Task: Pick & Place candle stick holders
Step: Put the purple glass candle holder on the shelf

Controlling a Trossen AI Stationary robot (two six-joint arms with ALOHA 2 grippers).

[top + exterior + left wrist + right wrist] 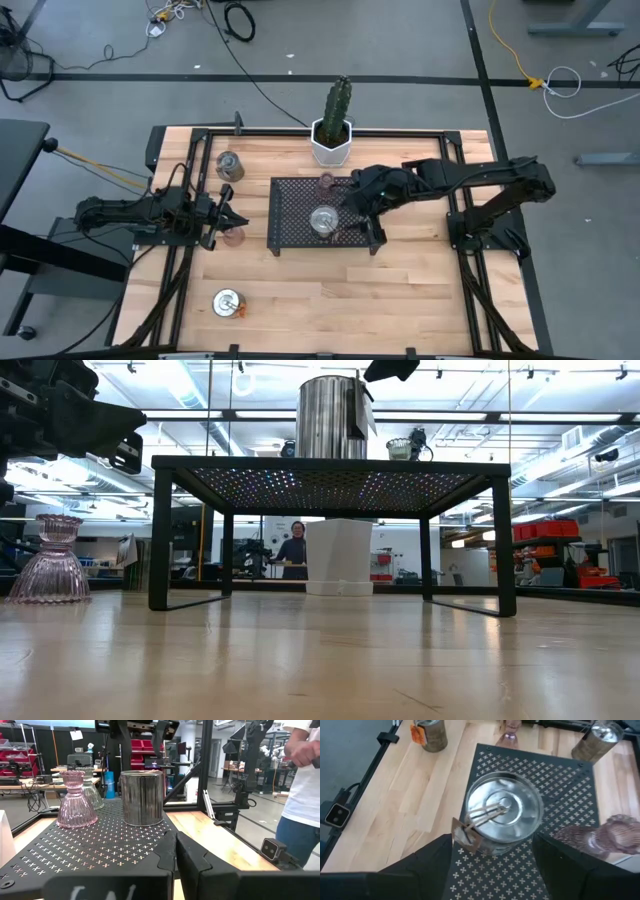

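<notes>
High view: the black mesh tray (pixel 290 200) lay at the frame's centre, with a silver holder (pixel 323 221) on it near its lower edge and a pinkish glass holder (pixel 326 181) at its upper edge. The right gripper (pixel 352 212) reached in from the right, just beside the silver holder. The left gripper (pixel 226 220) sat left of the tray, next to another pinkish holder (pixel 234 236). Two more silver holders stood on the wooden table (pixel 400 290), one upper left (pixel 229 166), one lower left (pixel 229 302). A white cactus pot (pixel 332 140) stood above the tray.

Low view: the silver holder (pixel 333 417) stood upright on the tray top; a ribbed pink holder (pixel 50 560) stood on the table at far left.

Left wrist view: the left arm's fingers (pixel 170 855) met at the bottom with nothing between them. Beyond them stood the silver holder (pixel 142 797) and a pink glass one (pixel 76 800).

Right wrist view: the right arm's fingers (pixel 432 857) were spread wide either side of the silver holder (pixel 505 815), not visibly touching it. A tag (pixel 464 836) hung on its rim.

The metal holder looked stiff, light and smooth-walled, so likely slippery; a grip across the straight side wall, low enough to clear the tag, seemed best. The glass ones looked fragile and flared, best held gently at the narrow waist.
</notes>
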